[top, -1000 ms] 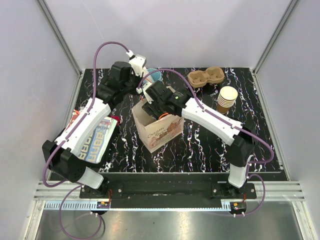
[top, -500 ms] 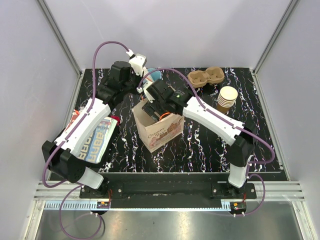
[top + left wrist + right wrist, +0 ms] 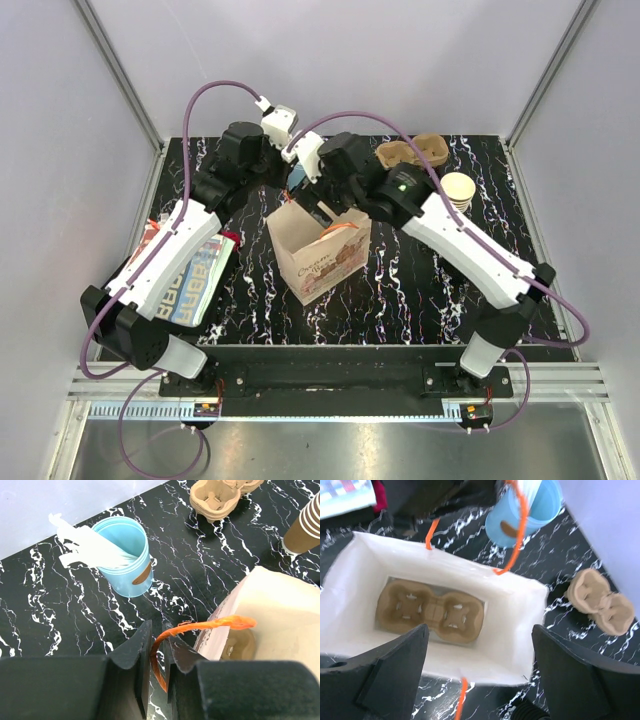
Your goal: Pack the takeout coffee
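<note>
No view shows the takeout coffee. A tan paper bag (image 3: 320, 262) with orange handles stands open mid-table. My left gripper (image 3: 159, 635) is shut on one orange handle (image 3: 210, 625) at the bag's far side and holds it up. My right gripper (image 3: 480, 627) hangs open above the bag's mouth (image 3: 520, 605), with nothing between its fingers. A tan cardboard cup carrier (image 3: 430, 611) lies flat on the bag's bottom, both of its wells empty. In the top view the right gripper (image 3: 325, 212) sits just over the bag's back rim.
A light-blue cup of white sticks (image 3: 125, 555) stands behind the bag. More tan carriers (image 3: 412, 153) lie at the back right. A stack of tan paper cups (image 3: 457, 190) stands to their right. Printed packets (image 3: 195, 280) lie under the left arm.
My right gripper has risen out of the bag toward the back and its jaws have spread wider. The left gripper keeps its hold on the handle.
</note>
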Available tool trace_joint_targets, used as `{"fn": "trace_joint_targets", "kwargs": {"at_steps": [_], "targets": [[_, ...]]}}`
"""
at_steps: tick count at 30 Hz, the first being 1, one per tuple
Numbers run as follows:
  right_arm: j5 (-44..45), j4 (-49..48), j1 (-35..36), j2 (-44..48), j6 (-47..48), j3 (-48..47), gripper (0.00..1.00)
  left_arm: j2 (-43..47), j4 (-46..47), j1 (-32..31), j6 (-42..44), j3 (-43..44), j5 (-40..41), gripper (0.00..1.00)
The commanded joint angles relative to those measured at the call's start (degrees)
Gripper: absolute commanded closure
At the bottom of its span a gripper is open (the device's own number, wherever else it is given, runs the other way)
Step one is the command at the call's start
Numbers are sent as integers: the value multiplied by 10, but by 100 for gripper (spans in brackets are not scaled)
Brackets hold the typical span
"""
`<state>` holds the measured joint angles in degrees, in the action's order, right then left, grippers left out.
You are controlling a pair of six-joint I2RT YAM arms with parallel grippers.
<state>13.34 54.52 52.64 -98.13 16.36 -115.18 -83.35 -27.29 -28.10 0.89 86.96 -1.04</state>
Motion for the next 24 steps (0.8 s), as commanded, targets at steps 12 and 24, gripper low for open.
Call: {"fn": "trace_joint_targets", "kwargs": {"at_steps": [12, 24], "targets": [[-62, 10, 4, 87, 33, -42, 8, 11, 20, 0, -7, 23, -16, 83], [-125, 59, 4, 160, 92, -25, 7, 15, 18, -1, -7, 28, -19, 83]]}}
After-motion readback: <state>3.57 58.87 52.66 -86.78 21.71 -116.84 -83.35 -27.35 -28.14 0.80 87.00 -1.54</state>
